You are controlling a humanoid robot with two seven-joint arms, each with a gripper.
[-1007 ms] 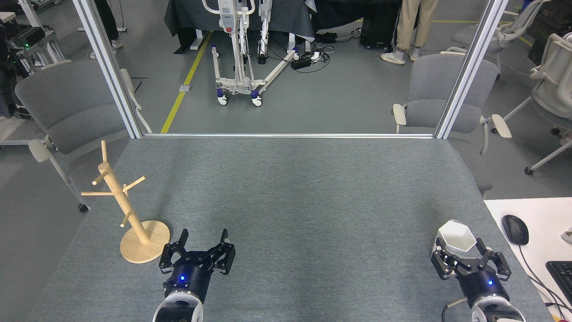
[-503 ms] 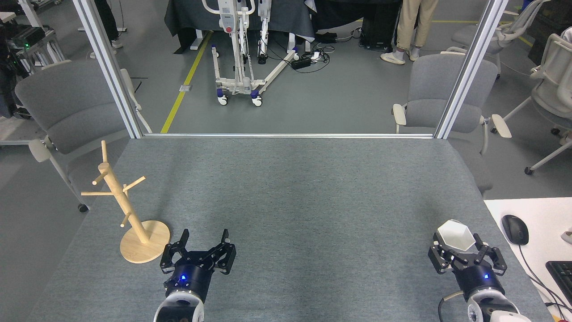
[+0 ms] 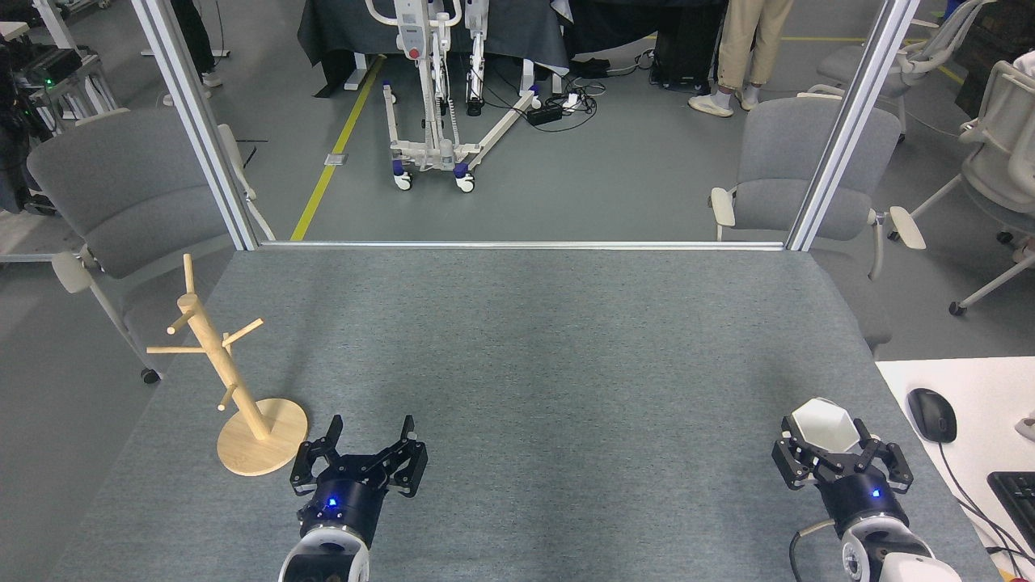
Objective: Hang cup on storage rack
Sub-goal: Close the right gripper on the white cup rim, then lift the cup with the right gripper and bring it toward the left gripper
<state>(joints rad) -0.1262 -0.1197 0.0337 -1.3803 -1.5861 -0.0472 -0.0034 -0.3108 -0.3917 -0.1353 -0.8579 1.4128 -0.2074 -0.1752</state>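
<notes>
The white faceted cup stands upright on the grey table near its right front corner. My right gripper reaches up from the bottom edge, its black fingers spread on either side of the cup's lower part, still open. The wooden storage rack stands at the table's left side on its round base, with nothing on its pegs. My left gripper sits open just right of that base, with nothing between its fingers.
A white desk with a black mouse and a keyboard adjoins the table's right edge. Metal frame posts rise at the far corners. Grey chairs and a person's legs are beyond.
My right gripper has moved only slightly forward and left, its fingers still flanking the cup. The left gripper, the rack and the cup have stayed where they were.
</notes>
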